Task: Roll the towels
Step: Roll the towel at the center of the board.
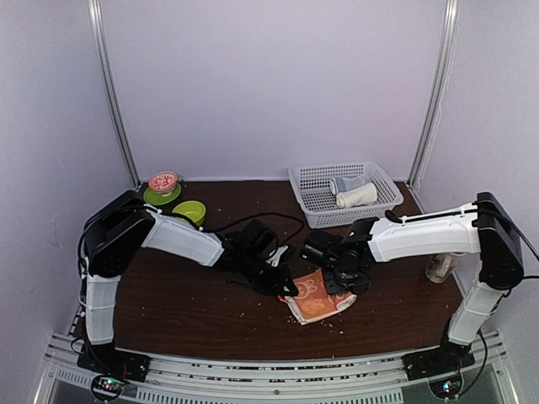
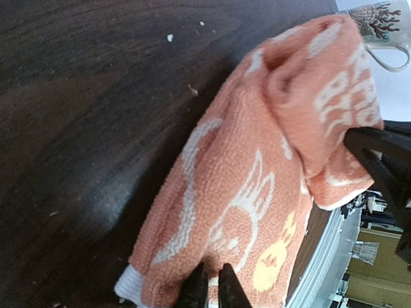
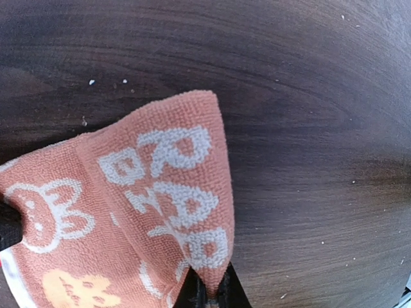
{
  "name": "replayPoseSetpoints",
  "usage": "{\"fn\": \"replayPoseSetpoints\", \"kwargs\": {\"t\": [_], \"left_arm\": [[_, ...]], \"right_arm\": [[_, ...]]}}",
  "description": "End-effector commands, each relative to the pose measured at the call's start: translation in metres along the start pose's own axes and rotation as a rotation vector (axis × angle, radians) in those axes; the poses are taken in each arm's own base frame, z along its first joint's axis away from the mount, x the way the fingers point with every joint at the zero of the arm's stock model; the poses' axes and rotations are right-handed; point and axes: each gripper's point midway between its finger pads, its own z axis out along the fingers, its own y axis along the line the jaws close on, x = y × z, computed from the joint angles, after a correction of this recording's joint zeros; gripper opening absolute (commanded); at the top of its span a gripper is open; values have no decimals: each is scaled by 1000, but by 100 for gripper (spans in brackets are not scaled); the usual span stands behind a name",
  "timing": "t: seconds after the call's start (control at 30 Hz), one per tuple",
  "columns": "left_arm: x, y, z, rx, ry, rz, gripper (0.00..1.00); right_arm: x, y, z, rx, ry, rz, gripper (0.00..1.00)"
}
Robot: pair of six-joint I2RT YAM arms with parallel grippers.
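Observation:
The orange-red towel [image 1: 313,298] with white patterns lies partly folded on the dark table, front centre. My left gripper [image 1: 281,283] is at its left edge, and in the left wrist view that gripper [image 2: 213,289] is shut on a fold of the towel [image 2: 244,186]. At the towel's right side is my right gripper [image 1: 350,283]. The right wrist view shows it [image 3: 209,292] pinching a lifted corner of the towel [image 3: 160,192]. The cream-white towel [image 1: 357,196] lies rolled up in the basket.
A white mesh basket [image 1: 313,204] stands at the back right and also holds a pale grey-blue bundle [image 1: 344,183]. Green dishes [image 1: 189,210] and a red patterned bowl [image 1: 162,181] sit at the back left. A mug [image 1: 440,268] stands near the right edge.

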Motion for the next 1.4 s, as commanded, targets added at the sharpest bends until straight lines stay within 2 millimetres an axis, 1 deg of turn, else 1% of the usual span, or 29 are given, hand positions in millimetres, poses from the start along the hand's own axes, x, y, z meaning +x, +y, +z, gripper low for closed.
{"fn": "replayPoseSetpoints", "kwargs": {"t": [0.0,0.1,0.23,0.3,0.47,0.67,0.73,0.9,1.07,1.37], "left_arm": [[20,19,5,-43,49,-49,9],[19,17,5,-33,50,-46,9],[18,13,4,-23,48,-39,9],[17,13,4,-22,46,-40,9],[18,13,4,-21,46,-39,9],[18,13,4,-20,46,-37,9],[19,14,4,-23,47,-38,9],[19,14,3,-22,48,-39,9],[20,14,3,-25,47,-40,9],[13,6,-5,-22,26,-31,9]], "right_arm": [[-5,8,-4,35,-30,-28,0],[-7,23,-7,-7,-28,-45,0],[-3,39,-2,-57,7,-47,0],[-1,45,-2,-85,18,-43,2],[1,57,-5,-162,22,-24,15],[4,67,-8,-237,29,-17,36],[5,68,-10,-257,27,-14,40],[6,74,-14,-315,21,-12,45],[7,83,-21,-394,14,-26,50],[19,100,-22,-491,59,-78,53]]}}
